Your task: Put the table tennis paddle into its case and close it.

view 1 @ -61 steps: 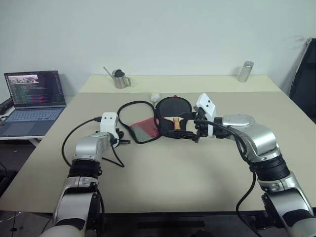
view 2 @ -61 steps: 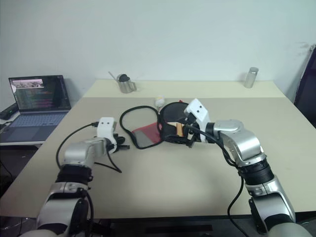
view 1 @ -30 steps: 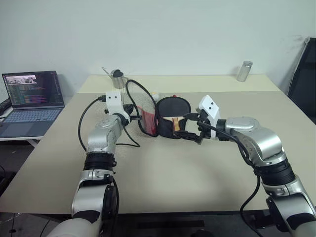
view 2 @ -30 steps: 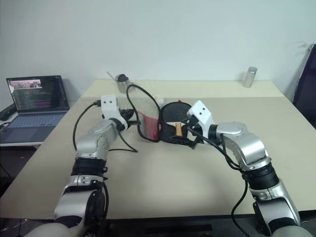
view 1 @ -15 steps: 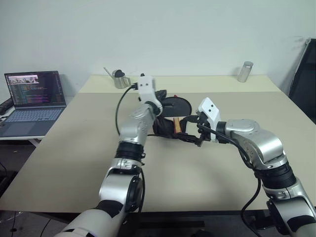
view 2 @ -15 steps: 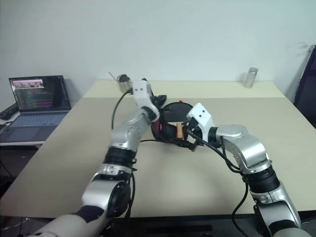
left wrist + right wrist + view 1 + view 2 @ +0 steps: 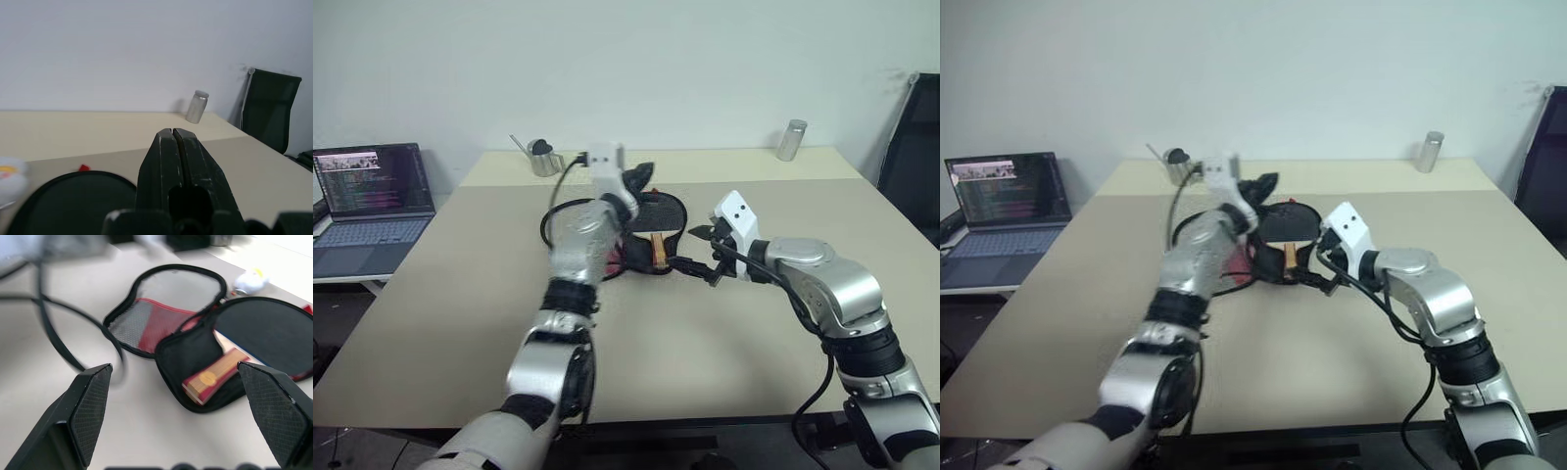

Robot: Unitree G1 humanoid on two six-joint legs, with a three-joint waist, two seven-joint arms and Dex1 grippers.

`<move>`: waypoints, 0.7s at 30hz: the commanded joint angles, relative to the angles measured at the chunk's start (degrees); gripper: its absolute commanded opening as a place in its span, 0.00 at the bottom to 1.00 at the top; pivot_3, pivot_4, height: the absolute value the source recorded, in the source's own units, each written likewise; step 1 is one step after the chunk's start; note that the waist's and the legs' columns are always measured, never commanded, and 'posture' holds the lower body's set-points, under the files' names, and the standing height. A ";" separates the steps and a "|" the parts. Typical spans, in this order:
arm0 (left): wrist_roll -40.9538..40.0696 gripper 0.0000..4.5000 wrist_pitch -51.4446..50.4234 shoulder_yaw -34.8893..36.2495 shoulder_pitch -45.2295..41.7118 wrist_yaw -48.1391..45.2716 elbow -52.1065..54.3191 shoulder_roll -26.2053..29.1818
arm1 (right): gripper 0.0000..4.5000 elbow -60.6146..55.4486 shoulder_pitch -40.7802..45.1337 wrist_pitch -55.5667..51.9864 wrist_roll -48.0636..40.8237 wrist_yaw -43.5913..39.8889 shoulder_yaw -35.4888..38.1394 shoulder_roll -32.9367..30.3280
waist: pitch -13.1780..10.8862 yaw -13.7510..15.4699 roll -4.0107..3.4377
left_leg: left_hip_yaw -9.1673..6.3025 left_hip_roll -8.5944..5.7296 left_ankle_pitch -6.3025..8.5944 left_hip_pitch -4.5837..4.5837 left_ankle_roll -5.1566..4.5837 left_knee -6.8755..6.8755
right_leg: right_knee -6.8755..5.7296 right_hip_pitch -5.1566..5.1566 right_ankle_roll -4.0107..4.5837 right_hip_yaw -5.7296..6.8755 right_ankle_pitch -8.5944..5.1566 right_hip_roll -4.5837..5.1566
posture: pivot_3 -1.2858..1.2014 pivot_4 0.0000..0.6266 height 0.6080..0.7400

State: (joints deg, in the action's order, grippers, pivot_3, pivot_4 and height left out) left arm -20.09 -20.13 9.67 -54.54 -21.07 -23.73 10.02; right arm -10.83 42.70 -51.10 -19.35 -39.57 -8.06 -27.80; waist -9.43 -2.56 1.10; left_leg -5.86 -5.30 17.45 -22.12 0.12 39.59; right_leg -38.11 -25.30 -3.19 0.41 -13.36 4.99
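One table tennis paddle (image 7: 259, 333) lies inside the case (image 7: 188, 357), face down in the lower half, its handle end close to the case's narrow-end rim. The single case is spread wide, its mesh-lined flap flat on the tabletop (image 7: 705, 333) beside the filled half. Two grippers: the left gripper (image 7: 172, 134) hangs above the case's far side, jaws pressed together on nothing I can make out; the right gripper (image 7: 174, 366) sits at the case's handle end, jaws spread wide and empty. The flap could catch on the handle, leaving the zip unable to run. One black cable (image 7: 63, 347) beside the flap might snag and drag the case. One white ball (image 7: 249, 280) lies just behind the case, and one canister (image 7: 790, 140), one metal jug (image 7: 540, 157) and one laptop (image 7: 367, 196) sit well apart from it
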 commanded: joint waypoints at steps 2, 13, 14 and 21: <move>-1.68 0.01 -10.26 3.69 7.62 0.77 11.05 8.38 | 1.00 -1.50 0.24 0.64 -1.01 -0.86 0.43 0.09 | 0.00 0.32 0.00 | -0.05 -0.02 0.00 0.00 0.00 0.06 | -0.01 0.03 0.00 0.03 0.00 0.00 | 0.52 0.24 1.00; 7.13 0.01 -20.79 0.48 11.52 8.72 2.12 13.24 | 1.00 1.64 1.83 2.64 -0.17 -2.85 -1.11 1.21 | 0.01 2.56 0.02 | -0.33 -0.12 0.00 -0.04 0.00 0.21 | 0.10 0.22 0.00 0.16 0.00 0.04 | 0.52 0.24 1.00; 7.50 0.01 -21.04 0.19 11.15 9.03 1.18 12.97 | 1.00 1.77 1.93 2.73 -0.12 -2.90 -1.17 1.21 | 0.01 2.53 0.02 | -0.32 -0.11 0.00 -0.04 0.00 0.21 | 0.10 0.22 0.00 0.16 0.00 0.04 | 0.52 0.24 1.00; 9.21 0.01 -22.98 -1.47 6.63 11.48 -5.83 9.38 | 1.00 1.76 2.16 2.65 0.12 -2.83 -1.15 0.96 | 0.01 2.42 0.03 | -0.28 -0.10 0.00 -0.05 0.00 0.20 | 0.08 0.19 0.00 0.17 0.00 0.04 | 0.52 0.24 1.00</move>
State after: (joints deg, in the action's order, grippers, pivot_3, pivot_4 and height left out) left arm -11.72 -43.35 8.13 -46.02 -10.58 -29.90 19.24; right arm -8.30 43.52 -49.33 -19.16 -42.38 -10.18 -26.45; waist -9.42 -0.14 1.13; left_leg -6.14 -5.40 17.45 -22.18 0.12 39.79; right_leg -38.03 -25.11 -3.19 0.57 -13.36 5.03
